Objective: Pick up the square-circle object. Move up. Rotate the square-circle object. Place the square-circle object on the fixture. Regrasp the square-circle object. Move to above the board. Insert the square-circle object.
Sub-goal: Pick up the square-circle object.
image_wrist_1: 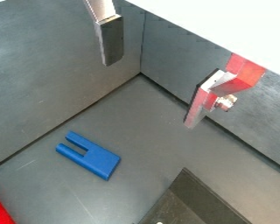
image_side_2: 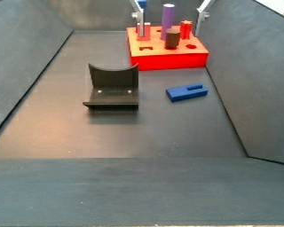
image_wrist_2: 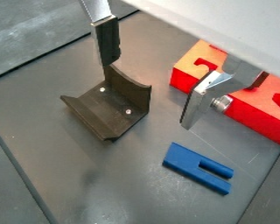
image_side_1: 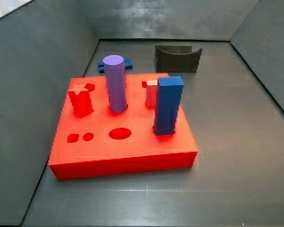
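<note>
The gripper [image_wrist_2: 150,92] hangs empty with its jaws spread wide. In a side view only the tips of its fingers [image_side_2: 139,9] show, cut off by the picture's upper edge, above the board [image_side_2: 169,58] at the far end of the floor. Its body shows only in the wrist views, and the arm is out of sight everywhere.

The square-circle object [image_side_2: 187,91] lies flat on the floor, in front of the board and beside the fixture [image_side_2: 111,87], nearer the right wall, touching neither. In both wrist views it reads as a flat blue piece [image_wrist_1: 87,155] with a slot cut into one end. In a side view it is mostly hidden behind the purple cylinder [image_side_1: 114,84], so only short blue stubs [image_side_1: 124,64] stick out by the cylinder's top.

The fixture stands on the floor well clear of the board, with its curved notch facing up [image_wrist_2: 108,109].

The board is partly covered by a finger in a wrist view [image_wrist_2: 254,109]. It carries the purple cylinder, a tall blue square post [image_side_1: 169,105] and shorter red pegs.

A red shape behind a finger in a wrist view [image_wrist_1: 241,72] is cropped, and I cannot tell what it is.
</note>
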